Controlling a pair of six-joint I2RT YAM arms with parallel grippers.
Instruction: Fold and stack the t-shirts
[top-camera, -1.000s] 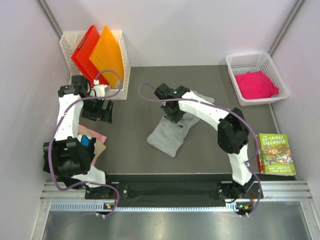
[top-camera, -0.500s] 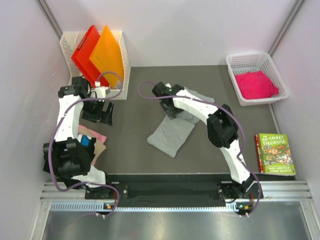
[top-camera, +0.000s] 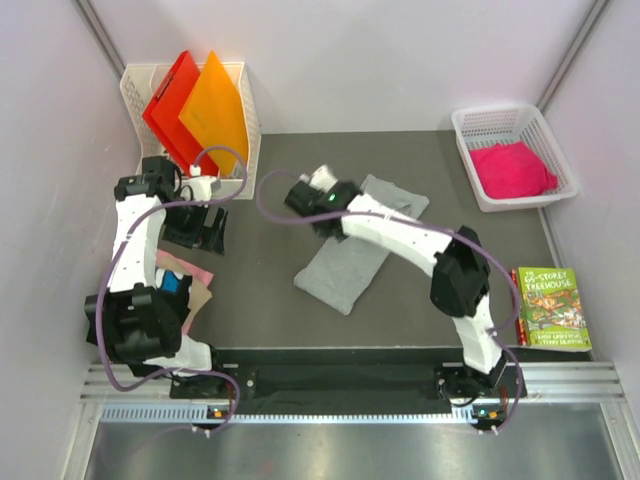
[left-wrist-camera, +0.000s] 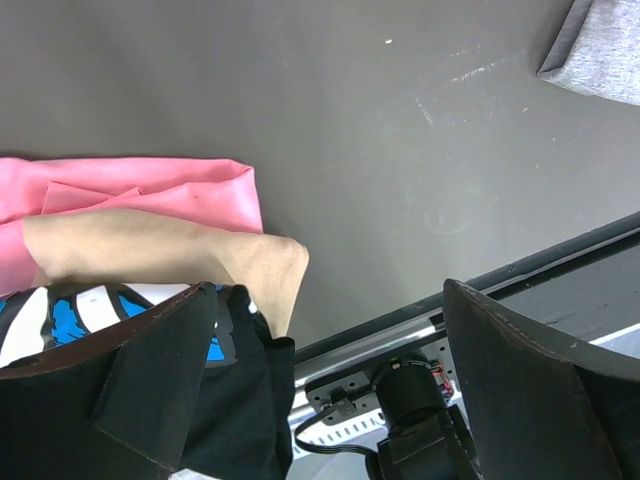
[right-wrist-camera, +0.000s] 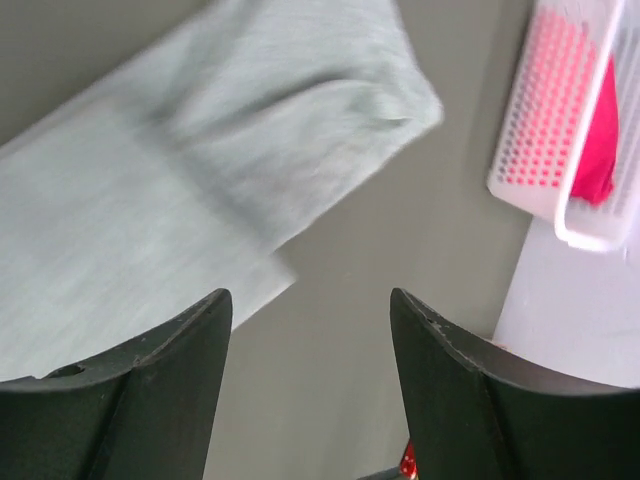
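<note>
**A:** From above, where's the work?

**B:** On the grey shirt (top-camera: 345, 262), a long strip lying slantwise in the middle of the table. The right gripper (top-camera: 308, 195) hovers over its far left edge. The left gripper (top-camera: 200, 228) hangs well apart from it, by the pile (top-camera: 185, 280) of folded shirts at the left. A bright pink shirt (top-camera: 512, 170) lies in the basket (top-camera: 470, 122) at the far right.

**A:** And the left wrist camera?

**B:** Its jaws stand wide apart with nothing between them. Below are a pale pink shirt (left-wrist-camera: 150, 185), a tan piece (left-wrist-camera: 170, 250) lapping over it, and a black shirt (left-wrist-camera: 60, 320) with blue and white print nearest the camera. One corner of the grey shirt shows at the top right.

**A:** The right wrist?

**B:** Those jaws are apart too, and empty. There is bare table between them and the grey shirt's end just beyond, somewhat blurred. The basket with the bright pink shirt sits at the right edge.

**A:** So which step is this?

**B:** I'd judge the grey one is folded lengthwise but not yet crosswise. The next move calls for a grip on one short end, carried over to meet the other. Then the packet goes onto the pile — the bright pink shirt comes after.
</note>
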